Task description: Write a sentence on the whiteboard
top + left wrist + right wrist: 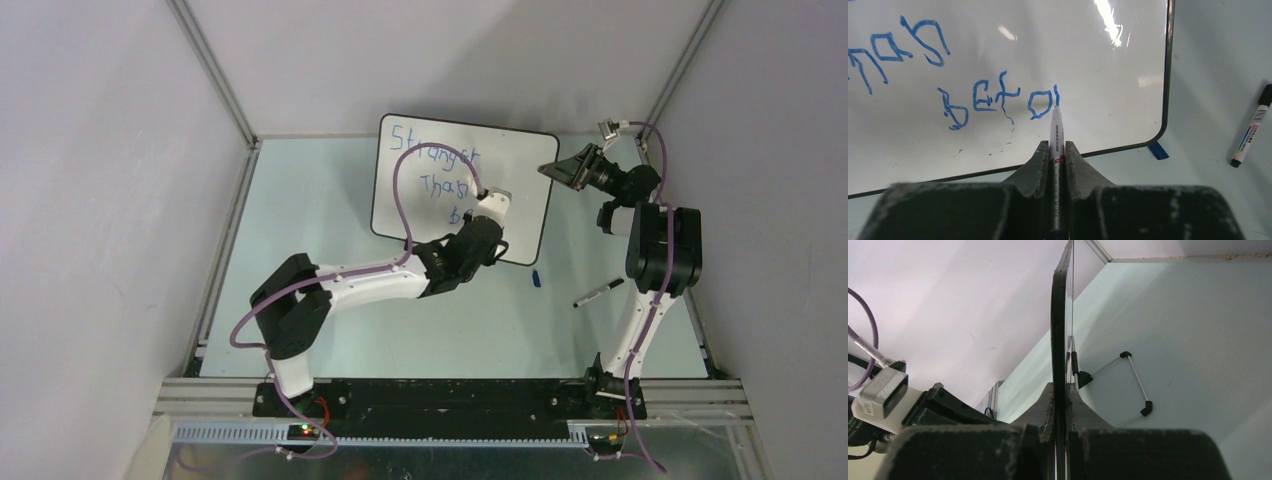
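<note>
The whiteboard stands tilted at the back of the table, white with a thin black rim. Blue handwriting, the sentence, runs down it in three staggered lines. The lowest line reads "befo" with a short stroke after it. My left gripper is shut on a white marker, whose blue tip touches the board at that stroke. From above, the left gripper sits over the board's lower middle. My right gripper is shut on the board's right rim, seen edge-on between its fingers.
A second marker with a black cap lies on the table right of the board, also visible in the left wrist view. A small blue cap lies by the board's lower right corner. The board's wire stand with black feet shows behind it.
</note>
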Motion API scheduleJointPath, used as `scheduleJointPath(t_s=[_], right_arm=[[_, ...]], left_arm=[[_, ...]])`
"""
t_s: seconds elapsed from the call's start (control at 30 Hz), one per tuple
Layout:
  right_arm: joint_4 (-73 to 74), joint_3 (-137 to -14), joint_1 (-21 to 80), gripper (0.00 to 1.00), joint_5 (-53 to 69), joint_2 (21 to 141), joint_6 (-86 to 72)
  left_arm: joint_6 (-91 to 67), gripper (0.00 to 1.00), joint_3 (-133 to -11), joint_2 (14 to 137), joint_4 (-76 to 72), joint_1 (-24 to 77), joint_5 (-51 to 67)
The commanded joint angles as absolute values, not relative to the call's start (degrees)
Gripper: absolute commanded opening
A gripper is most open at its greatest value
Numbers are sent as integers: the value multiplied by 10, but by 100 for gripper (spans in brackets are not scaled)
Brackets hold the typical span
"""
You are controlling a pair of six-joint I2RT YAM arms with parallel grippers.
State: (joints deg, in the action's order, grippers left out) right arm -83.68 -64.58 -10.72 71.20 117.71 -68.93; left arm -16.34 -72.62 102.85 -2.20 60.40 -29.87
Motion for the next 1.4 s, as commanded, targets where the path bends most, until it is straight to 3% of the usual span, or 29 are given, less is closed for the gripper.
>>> scheduleJointPath(t_s=[0.0, 1.37], right_arm=[[-863, -652, -106, 0, 707, 1131, -723], [-862, -651, -108, 0, 708, 1131, -724]], left_arm=[[-150, 0, -758, 985, -22, 603, -312], [-161, 0, -785, 1048, -19, 594, -302]])
